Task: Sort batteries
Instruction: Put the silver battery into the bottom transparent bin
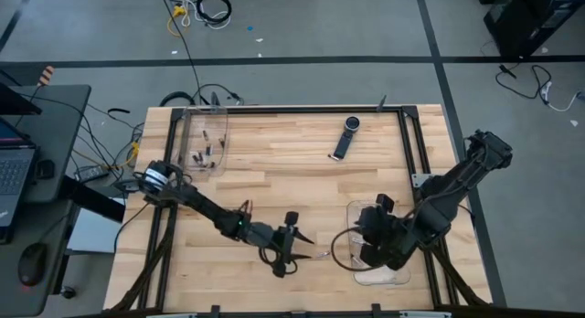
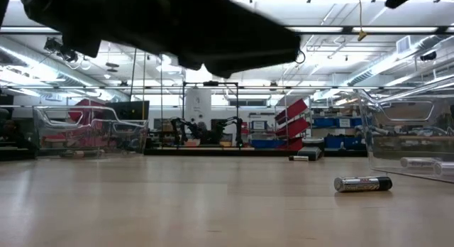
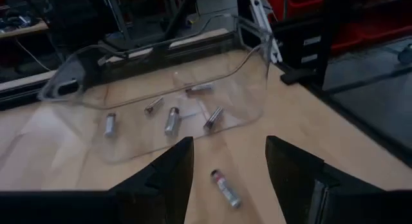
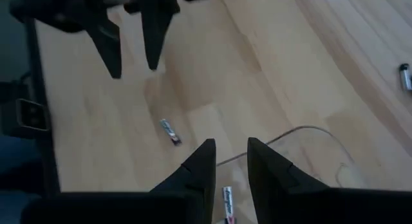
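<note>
One loose battery (image 3: 225,188) lies on its side on the wood, also in the low view (image 2: 363,183) and beside the left fingers from above (image 1: 323,254). My left gripper (image 3: 228,143) is open and low over the table; its fingers are still above and short of that battery. Ahead stands a clear tray (image 3: 257,76) with several batteries (image 3: 171,120) lying in it. My right gripper (image 4: 230,143) hangs open above that tray's left end (image 1: 352,217), slanting down, nothing between its fingertips. Another battery (image 4: 226,201) shows below, through the gap.
A second clear tray (image 1: 206,140) holding several batteries stands at the far left. A long black remote-like device (image 1: 345,135) lies at the far middle. The black frame rails (image 1: 274,108) edge the table. Bare wood lies between the two trays.
</note>
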